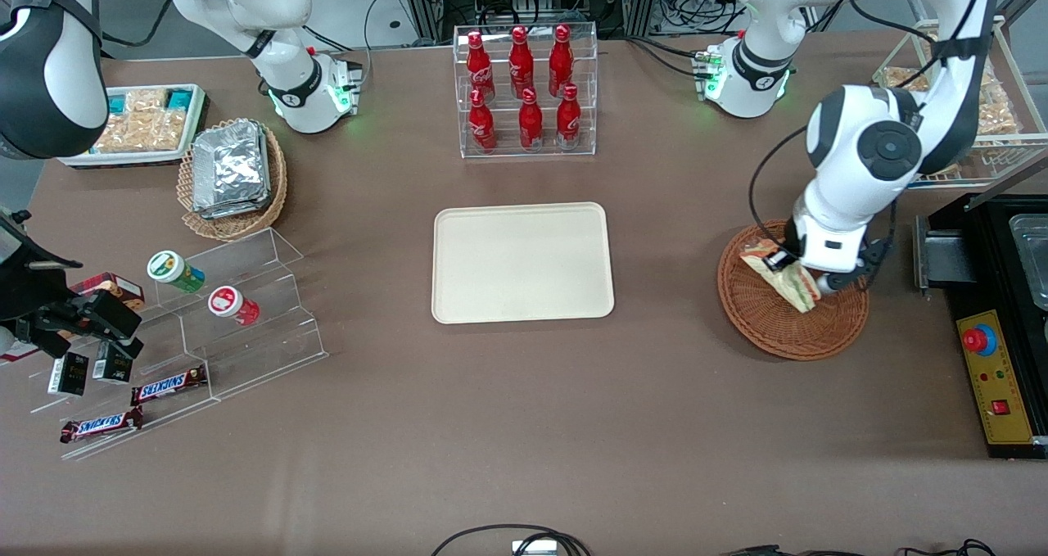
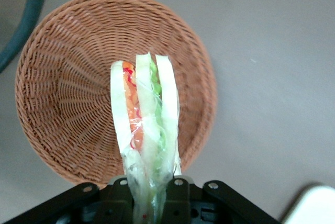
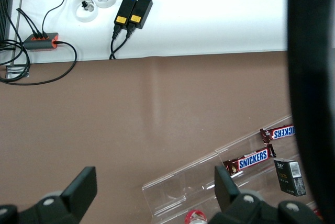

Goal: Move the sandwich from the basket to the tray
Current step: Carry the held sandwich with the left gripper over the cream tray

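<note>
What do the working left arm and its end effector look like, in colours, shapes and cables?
The left arm has glossy white rounded shells with black joint sections and a round black cap. Black cables run along it. Its base ring glows green. The end effector, over the basket, has black fingers.

The gripper (image 1: pixel 798 273) over the basket (image 1: pixel 765 327) is mostly covered by the arm's wrist in the front view. In the wrist view its body runs off the picture's edge, and the sandwich (image 2: pixel 144 130) hides the fingertips. The sandwich's gripped end is also cut off there. The arm covers part of the basket's rim. Only a corner of the tray (image 2: pixel 314 205) shows in the wrist view.
</note>
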Action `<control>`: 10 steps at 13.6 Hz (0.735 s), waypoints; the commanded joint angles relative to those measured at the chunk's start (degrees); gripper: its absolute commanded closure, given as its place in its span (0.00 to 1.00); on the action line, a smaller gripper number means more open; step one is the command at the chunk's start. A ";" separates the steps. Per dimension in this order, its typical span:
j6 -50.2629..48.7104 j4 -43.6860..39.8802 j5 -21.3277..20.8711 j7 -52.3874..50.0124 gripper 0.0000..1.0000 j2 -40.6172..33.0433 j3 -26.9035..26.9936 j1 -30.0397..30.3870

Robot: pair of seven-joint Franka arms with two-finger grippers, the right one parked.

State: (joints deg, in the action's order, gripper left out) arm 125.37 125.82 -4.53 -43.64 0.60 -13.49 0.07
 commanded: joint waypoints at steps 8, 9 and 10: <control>-6.72 -12.25 -2.41 5.84 1.00 5.80 -15.15 -1.91; -6.72 -13.39 -3.37 6.28 1.00 6.68 -15.34 -3.31; -6.72 -14.01 -5.20 6.28 1.00 7.73 -15.34 -5.76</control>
State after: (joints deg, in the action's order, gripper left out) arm 119.78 115.34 -7.01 -38.28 5.30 -28.75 -2.52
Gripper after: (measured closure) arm 0.841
